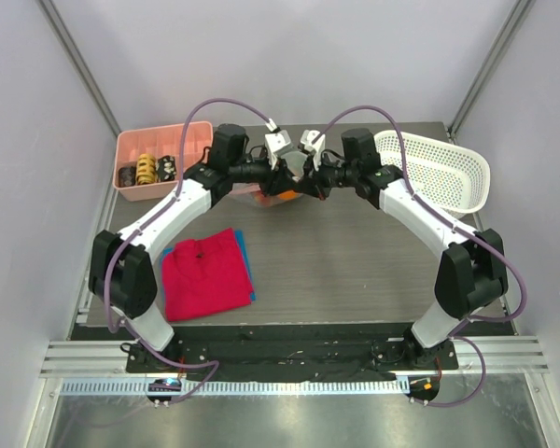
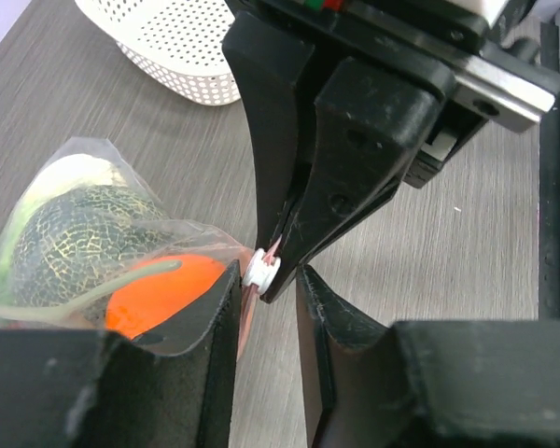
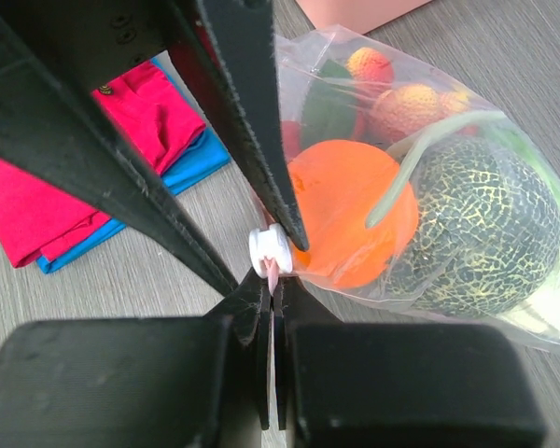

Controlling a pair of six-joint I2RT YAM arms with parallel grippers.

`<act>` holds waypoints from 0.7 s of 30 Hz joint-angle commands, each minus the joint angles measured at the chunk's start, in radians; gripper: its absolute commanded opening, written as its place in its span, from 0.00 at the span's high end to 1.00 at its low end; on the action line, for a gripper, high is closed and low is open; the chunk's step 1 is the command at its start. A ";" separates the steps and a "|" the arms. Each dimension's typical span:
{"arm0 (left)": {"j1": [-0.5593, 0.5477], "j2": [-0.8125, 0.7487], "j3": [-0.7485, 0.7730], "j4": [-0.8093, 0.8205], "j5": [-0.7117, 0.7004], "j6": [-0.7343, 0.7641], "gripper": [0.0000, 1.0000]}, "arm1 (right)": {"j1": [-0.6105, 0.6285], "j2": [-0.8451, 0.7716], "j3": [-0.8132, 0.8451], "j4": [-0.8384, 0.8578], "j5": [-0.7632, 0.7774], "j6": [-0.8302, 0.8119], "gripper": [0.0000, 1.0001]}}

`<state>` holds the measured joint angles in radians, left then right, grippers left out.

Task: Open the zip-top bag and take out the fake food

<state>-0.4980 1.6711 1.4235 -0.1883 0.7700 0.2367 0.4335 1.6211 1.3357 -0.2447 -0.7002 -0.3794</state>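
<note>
By the far edge of the grey bench (image 1: 355, 261) my right claw (image 3: 271, 285) clamps the zip strip of the clear crinkly plastic bag (image 3: 429, 75); my left claw (image 2: 269, 289) stands narrowly open alongside

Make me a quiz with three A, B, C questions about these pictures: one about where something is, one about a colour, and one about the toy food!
1. Where on the table is the white basket?
A) far right corner B) near left corner C) the middle
2. What colour is the ball in the zip-top bag?
A) blue B) orange C) purple
3. Where is the fake food?
A) in the basket B) loose on the table C) inside the bag

Answers: 1 A, the top view shows it at the far right. 2 B, it shows orange through the clear plastic. 3 C, both wrist views show it inside the bag, whose edge the right gripper pinches.
</note>
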 commanded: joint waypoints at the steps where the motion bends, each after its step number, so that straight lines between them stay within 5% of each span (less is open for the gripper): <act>1: -0.001 0.010 0.055 0.007 0.095 0.018 0.73 | -0.015 -0.013 0.051 0.045 -0.035 -0.001 0.99; 21: -0.002 0.093 0.167 0.000 0.190 -0.016 0.93 | -0.027 0.017 0.086 0.035 -0.087 0.013 0.99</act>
<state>-0.4816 1.7615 1.5429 -0.2367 0.8715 0.2440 0.3962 1.6367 1.3628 -0.2756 -0.7441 -0.3782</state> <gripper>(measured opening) 0.106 0.026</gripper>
